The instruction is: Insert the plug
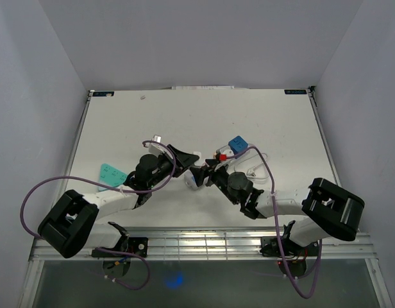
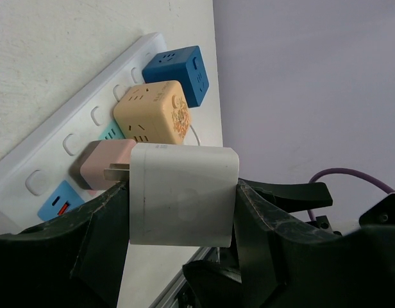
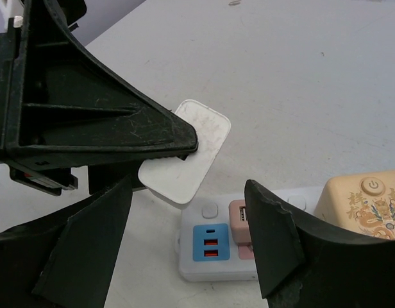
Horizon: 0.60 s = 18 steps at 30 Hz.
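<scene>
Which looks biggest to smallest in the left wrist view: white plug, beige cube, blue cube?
1. white plug, though it is nearest the camera.
2. beige cube.
3. blue cube, slightly smaller, but also farther away.

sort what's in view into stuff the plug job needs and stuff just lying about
For the job:
white plug, clamped in the left jaws
power strip

Just there:
blue cube, beige cube and pink adapter, all seated in the strip
teal piece, lying apart from the strip
</scene>
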{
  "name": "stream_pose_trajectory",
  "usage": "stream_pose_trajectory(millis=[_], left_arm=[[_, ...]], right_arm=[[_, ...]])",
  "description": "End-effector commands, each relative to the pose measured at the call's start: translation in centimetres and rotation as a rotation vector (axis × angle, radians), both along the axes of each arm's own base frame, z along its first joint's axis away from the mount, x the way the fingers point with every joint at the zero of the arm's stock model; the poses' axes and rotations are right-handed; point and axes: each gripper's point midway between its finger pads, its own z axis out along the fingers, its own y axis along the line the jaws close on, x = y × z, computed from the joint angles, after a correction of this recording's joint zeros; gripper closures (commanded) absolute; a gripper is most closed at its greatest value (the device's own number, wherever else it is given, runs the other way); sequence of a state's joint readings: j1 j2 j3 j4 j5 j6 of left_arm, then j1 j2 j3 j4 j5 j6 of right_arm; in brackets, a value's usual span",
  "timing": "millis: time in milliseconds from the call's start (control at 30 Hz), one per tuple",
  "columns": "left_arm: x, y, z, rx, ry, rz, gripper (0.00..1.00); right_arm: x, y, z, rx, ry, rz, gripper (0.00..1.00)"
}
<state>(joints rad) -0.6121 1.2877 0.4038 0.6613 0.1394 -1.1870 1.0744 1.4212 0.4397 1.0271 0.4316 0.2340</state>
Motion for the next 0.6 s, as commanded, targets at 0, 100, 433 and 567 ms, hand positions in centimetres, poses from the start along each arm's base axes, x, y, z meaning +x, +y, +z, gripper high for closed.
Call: stream_pose_trajectory(millis=[0,100,433,567], left_arm=[[-0.4,-0.7,2.7,-0.069,-0.062,-0.025,0.67],[-0.6,-0.9,2.8,-0.077,-0.061,-0.035,0.67],[-1.1,-1.8,2.5,-0.089,-0.047,-0.076,0.61],[-1.1,-2.2,2.2,-0.083,-0.045,-0.097,0.58]], right_arm=[[1.1,0.4,2.6,0.077,-0.042,-0.061,0.24],[1.5,0.2,2.6,0.083,-0.053,-0.089,0.28],[2.2,0.2,3.9,0.113,-0.105,-0.123,0.72],[2.2,-0.4,4.4,0.123,-0.113,-0.136,0.81]])
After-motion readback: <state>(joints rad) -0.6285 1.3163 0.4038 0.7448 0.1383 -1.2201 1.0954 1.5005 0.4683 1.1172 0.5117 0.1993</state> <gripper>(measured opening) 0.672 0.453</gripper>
